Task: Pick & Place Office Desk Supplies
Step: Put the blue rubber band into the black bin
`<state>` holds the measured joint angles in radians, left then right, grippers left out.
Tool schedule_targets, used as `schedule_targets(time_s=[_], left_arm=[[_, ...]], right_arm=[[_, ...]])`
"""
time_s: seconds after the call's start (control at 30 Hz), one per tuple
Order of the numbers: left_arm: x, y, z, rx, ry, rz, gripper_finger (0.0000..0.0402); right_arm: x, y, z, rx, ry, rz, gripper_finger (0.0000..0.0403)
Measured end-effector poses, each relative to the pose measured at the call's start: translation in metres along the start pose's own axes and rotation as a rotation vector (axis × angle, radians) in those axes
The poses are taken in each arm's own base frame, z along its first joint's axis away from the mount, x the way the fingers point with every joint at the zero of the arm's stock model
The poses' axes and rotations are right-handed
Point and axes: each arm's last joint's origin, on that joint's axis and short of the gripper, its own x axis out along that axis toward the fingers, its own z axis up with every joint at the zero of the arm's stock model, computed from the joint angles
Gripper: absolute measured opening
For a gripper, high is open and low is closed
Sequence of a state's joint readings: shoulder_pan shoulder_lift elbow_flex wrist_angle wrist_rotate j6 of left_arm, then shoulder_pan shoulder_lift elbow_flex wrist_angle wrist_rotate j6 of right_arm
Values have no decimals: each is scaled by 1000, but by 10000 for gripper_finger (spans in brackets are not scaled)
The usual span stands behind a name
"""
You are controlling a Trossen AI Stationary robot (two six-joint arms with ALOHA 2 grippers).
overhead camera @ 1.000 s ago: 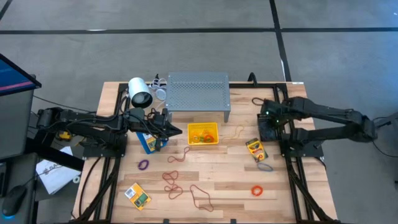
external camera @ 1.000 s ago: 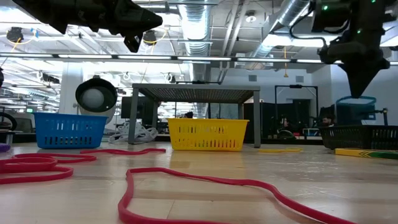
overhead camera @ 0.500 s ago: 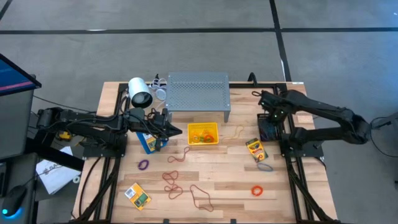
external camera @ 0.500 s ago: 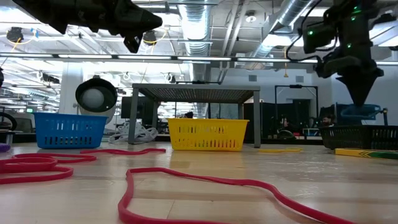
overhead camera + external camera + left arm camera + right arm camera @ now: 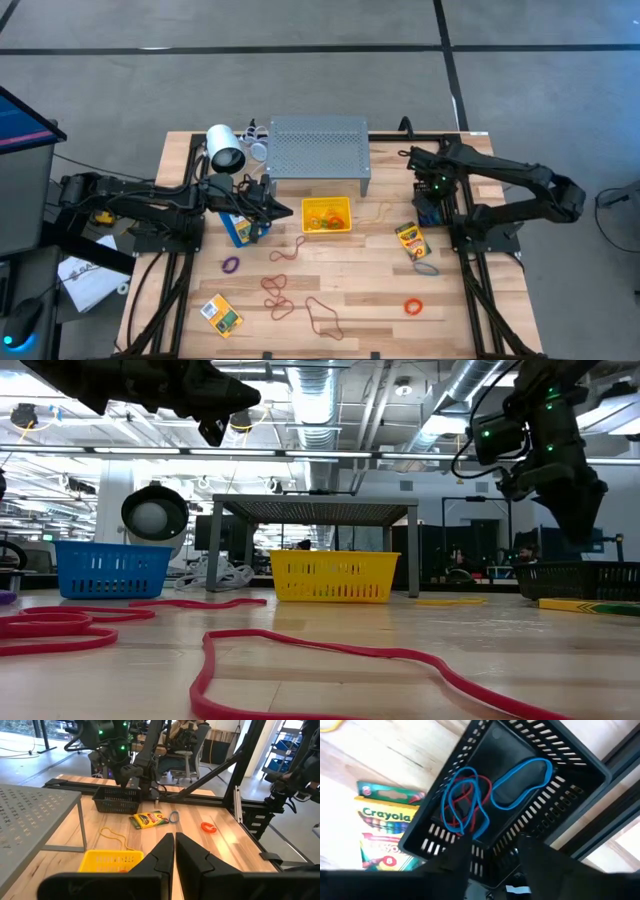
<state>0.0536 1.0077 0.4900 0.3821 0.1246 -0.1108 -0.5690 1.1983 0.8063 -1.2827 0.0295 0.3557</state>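
Note:
My right gripper (image 5: pixel 495 865) hangs open, pointing down over the black bin (image 5: pixel 560 755) at the table's right (image 5: pixel 430 207). A blue band (image 5: pixel 520 782) and tangled blue and red bands (image 5: pixel 465 807) lie in that bin. A crayon box (image 5: pixel 411 241) lies flat beside the bin, and another (image 5: pixel 222 314) lies near the front left. Loose bands lie on the wood: purple (image 5: pixel 231 265), orange (image 5: pixel 414 306), blue (image 5: pixel 427 268), dark red (image 5: pixel 278 292). My left gripper (image 5: pixel 174 851) is shut and empty, level above the table between the blue bin (image 5: pixel 238 230) and the yellow bin (image 5: pixel 327 215).
A grey perforated shelf (image 5: pixel 318 148) stands at the far middle, with a white cup-like object (image 5: pixel 225 150) lying left of it. The yellow bin holds several bands. A thin yellow band (image 5: pixel 378 212) lies between the yellow bin and the black bin. Bare wood shows at the front middle.
My right gripper has gone a little down and toward the table's left above the black bin, tipped somewhat, and opened. A blue band that hung under its fingers in the low view no longer hangs there.

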Motion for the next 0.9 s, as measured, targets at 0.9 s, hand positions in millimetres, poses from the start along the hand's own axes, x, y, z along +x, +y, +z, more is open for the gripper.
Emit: schedule_targets(time_s=[0.9], left_arm=[[0, 0, 0, 0, 1, 0, 11]], right_arm=[[-49, 20, -84, -92, -196, 563, 93]])
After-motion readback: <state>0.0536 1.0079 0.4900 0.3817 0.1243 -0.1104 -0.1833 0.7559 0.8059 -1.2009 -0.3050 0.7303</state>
